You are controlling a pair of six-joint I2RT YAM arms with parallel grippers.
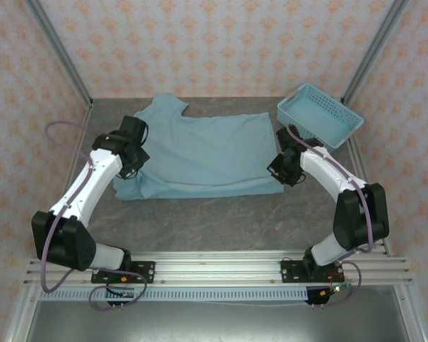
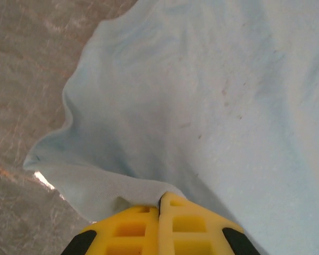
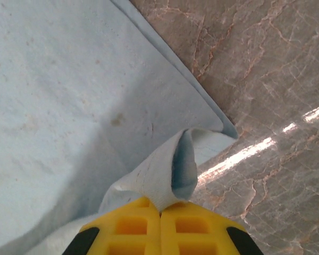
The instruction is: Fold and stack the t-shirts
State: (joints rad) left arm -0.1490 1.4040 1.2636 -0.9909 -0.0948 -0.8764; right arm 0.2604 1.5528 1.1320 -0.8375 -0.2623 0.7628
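Light blue t-shirt (image 1: 207, 149) lies spread across the middle of the counter (image 1: 200, 228), no lettering showing on the upper side, one sleeve poking out at the far left, the near hem running from one gripper to the other. Left gripper (image 1: 132, 165) sits at the near-left corner, and in the left wrist view its yellow fingers (image 2: 130, 231) are pressed together with a ridge of cloth pinched between them. Right gripper (image 1: 280, 171) is at the near-right corner, its fingers (image 3: 194, 226) clamped on a curl of hem that stands up off the stone. Both have fabric, so my read is that a fold is on: near edge up and over toward the far edge. To do it well, lift both corners together and level, keep the hem taut so the middle doesn't sag, carry it across without dragging the far half, and lay it edge to edge before letting go. Watch the left side, where the cloth is bunched. Count: one t-shirt, one light blue basket (image 1: 321, 117) at the far right, just beside the shirt's far-right corner, two grippers
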